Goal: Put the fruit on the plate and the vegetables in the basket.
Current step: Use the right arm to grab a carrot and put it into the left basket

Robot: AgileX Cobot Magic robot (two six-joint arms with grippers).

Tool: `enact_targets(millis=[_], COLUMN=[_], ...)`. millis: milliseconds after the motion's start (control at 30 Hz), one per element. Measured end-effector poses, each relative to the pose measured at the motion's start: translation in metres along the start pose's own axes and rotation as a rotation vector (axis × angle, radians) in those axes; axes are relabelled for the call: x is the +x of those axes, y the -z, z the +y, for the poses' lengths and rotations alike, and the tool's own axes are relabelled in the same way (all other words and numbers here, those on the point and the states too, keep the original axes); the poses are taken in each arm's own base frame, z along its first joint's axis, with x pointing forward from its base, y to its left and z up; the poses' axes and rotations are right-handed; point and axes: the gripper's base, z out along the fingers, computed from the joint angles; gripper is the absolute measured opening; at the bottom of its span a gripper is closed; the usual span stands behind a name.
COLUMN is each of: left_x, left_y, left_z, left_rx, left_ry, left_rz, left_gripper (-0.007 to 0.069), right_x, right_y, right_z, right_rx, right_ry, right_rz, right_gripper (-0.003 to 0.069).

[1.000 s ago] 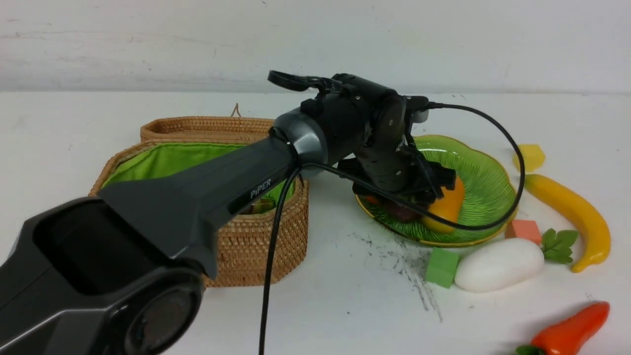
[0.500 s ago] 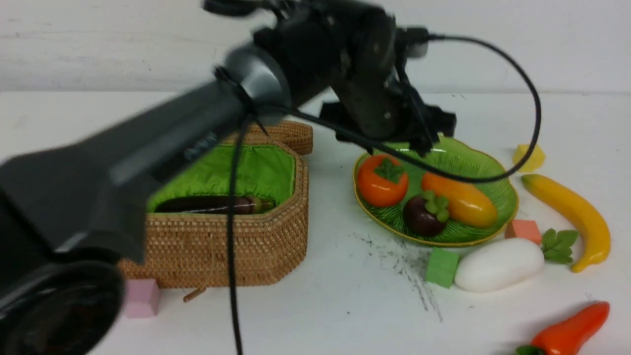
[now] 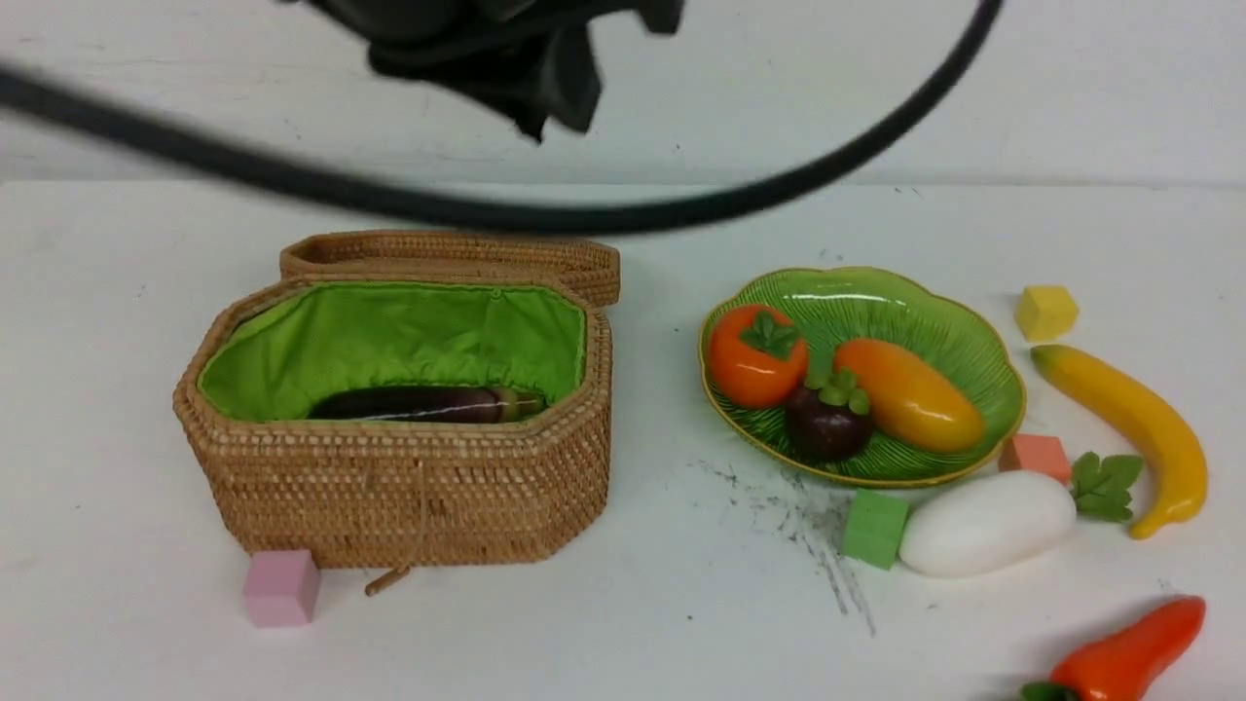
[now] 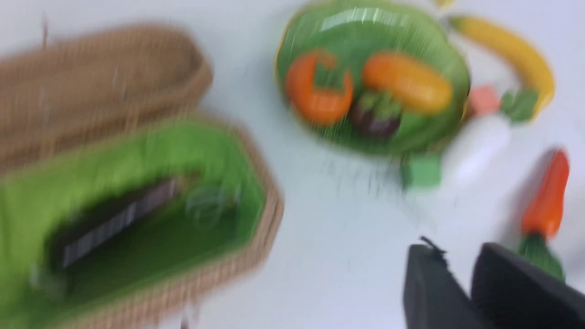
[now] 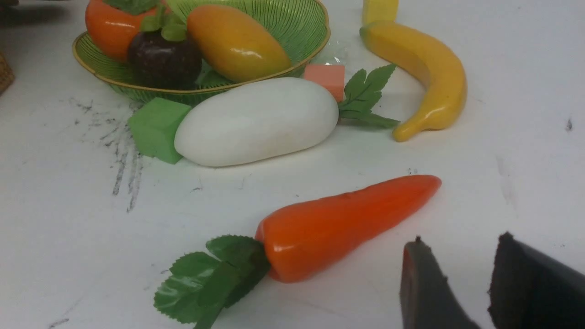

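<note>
The left arm [image 3: 487, 58] hung high over the scene, just a dark blur from where I stood. The left gripper [image 4: 457, 253] carried nothing, its fingers [image 4: 429, 292] drawn near each other with a slim gap. The right gripper [image 5: 460, 244] was empty too, parted wider.

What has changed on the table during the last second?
The left arm rose up and away from the plate, leaving the mango lying on it. The banana, radish, carrot and the eggplant in the basket stayed put.
</note>
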Motion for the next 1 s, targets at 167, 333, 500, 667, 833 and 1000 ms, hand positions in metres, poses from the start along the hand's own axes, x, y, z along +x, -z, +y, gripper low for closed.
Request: enact_targets(millis=[167,333,500,667,833,1000], left_x=[0.080,0.159,0.221,0.254,0.257,0.251], left_y=[0.005,-0.003,-0.011,-0.017,-0.018,-0.018], left_z=[0.020,0.028,0.042,0.052,0.053,0.055], left_rx=[-0.027,0.091,0.174,0.192,0.195,0.182], left_ry=[0.108,0.220,0.284,0.297,0.298,0.267], left_rz=[0.166,0.257,0.145,0.072,0.060,-0.012], left_gripper=[-0.0013,-0.0013,-0.0013,-0.0013,-0.0013,-0.0013], right_x=[0.000,0.000,0.000,0.000,0.000,0.000], right_y=[0.000,0.000,0.000,0.000,0.000,0.000], right_z=[0.000,0.000,0.000,0.000,0.000,0.000], right_rx=[0.000,0.000,0.000,0.000,0.000,0.000], right_ry=[0.000,0.000,0.000,0.000,0.000,0.000], right_rz=[0.000,0.000,0.000,0.000,0.000,0.000], right_gripper=[0.0245,0.0245,0.0245,0.0245,0.0245,0.0245])
